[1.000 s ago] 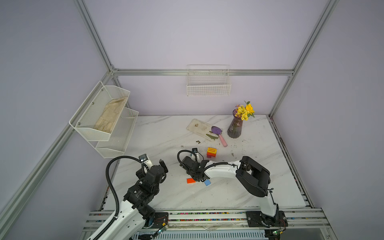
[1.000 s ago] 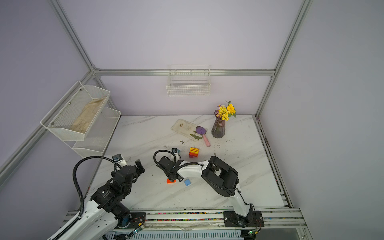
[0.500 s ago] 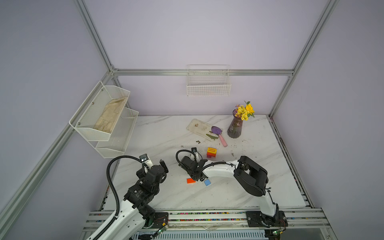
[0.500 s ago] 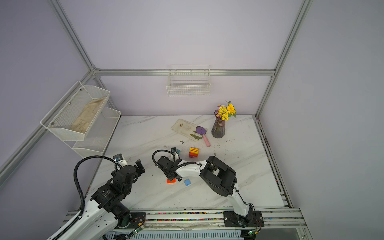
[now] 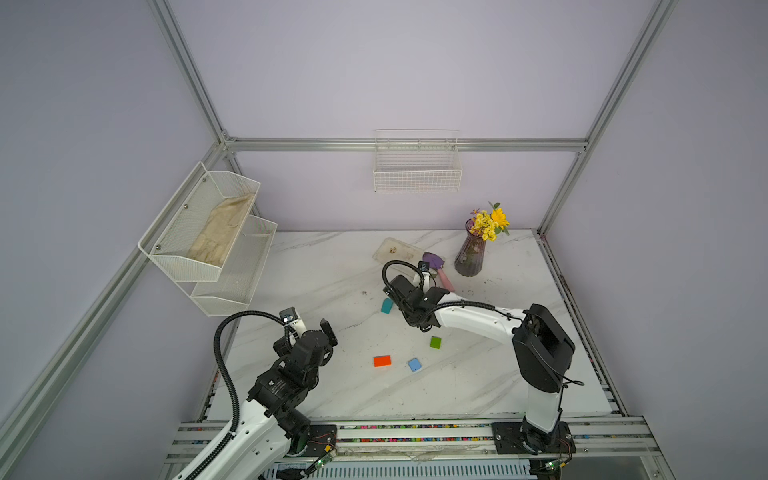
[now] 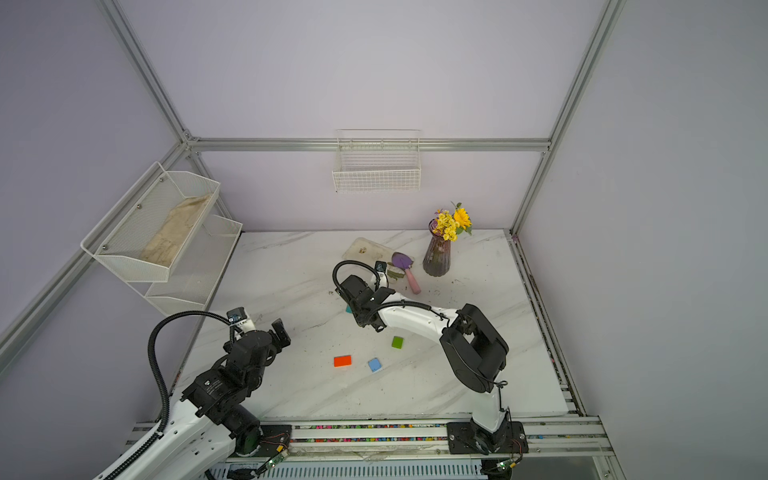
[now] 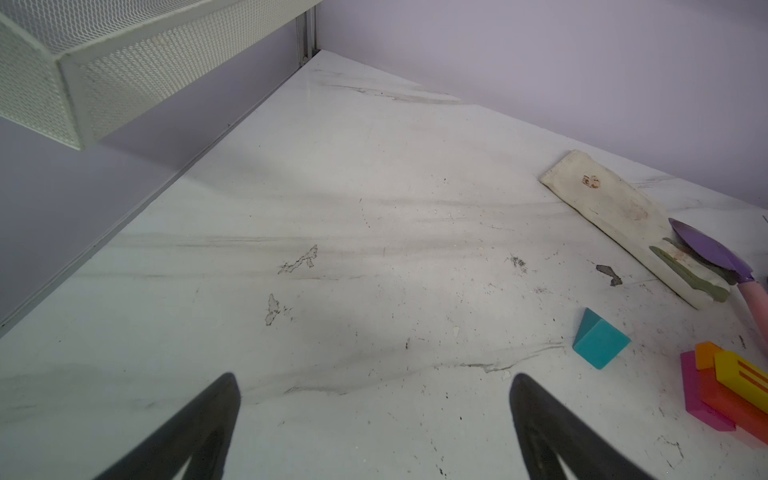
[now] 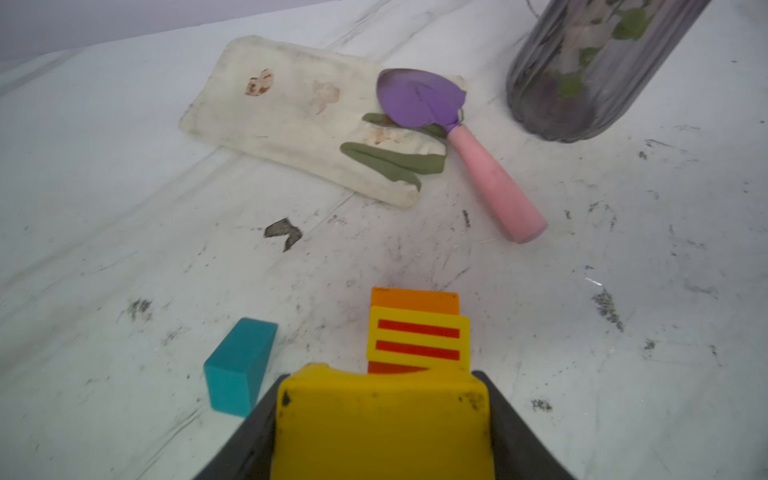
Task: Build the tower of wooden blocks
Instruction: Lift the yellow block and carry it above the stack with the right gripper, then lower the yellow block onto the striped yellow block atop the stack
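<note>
Your R gripper is clamped on a yellow block by the tower; L gripper spread wide, empty.

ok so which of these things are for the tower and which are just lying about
For the tower: stack; yellow block in the right hand; teal block; green block; red-orange block; blue block.
Lying about: purple trowel; flower vase; stained cloth; wall basket.
</note>
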{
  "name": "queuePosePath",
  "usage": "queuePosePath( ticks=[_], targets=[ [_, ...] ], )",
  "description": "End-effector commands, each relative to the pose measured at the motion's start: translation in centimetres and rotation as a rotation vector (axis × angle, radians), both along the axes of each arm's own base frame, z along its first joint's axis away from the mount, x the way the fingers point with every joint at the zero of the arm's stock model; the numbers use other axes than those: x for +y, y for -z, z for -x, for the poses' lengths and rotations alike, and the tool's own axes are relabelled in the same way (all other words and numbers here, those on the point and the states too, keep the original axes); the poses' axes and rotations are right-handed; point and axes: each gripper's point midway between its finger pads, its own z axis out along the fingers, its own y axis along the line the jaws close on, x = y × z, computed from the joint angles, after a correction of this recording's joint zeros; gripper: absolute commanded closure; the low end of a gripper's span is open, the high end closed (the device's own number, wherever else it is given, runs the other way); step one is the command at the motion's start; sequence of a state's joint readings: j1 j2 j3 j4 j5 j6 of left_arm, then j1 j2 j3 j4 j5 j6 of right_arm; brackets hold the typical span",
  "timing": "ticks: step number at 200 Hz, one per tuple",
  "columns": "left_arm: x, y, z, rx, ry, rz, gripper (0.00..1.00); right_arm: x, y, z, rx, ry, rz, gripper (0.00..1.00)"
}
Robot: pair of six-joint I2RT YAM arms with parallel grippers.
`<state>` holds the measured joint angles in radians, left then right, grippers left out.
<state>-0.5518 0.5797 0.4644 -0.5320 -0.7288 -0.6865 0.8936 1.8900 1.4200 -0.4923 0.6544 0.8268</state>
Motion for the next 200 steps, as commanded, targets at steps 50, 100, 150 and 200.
queuePosePath(
  ticks=[50,100,150,200],
  targets=[
    [0.0,0.4,-0.1,-0.012,0.005,-0.006,0.0,-2.8,0.0,-1.4,0.034,0.108,0.012,0.73],
    [0.0,0.4,-0.1,-0.013,0.007,-0.004,0.0,-1.8,1.7,-1.8,0.068,0.095,0.003,0.73],
    [0.0,0.4,-0.1,-0.012,0.008,-0.004,0.0,-1.5,2.9,-1.9,0.087,0.084,0.007,0.73],
    [0.0,0.4,-0.1,-0.014,0.009,-0.003,0.0,-1.4,3.6,-1.8,0.086,0.075,-0.016,0.72]
  ],
)
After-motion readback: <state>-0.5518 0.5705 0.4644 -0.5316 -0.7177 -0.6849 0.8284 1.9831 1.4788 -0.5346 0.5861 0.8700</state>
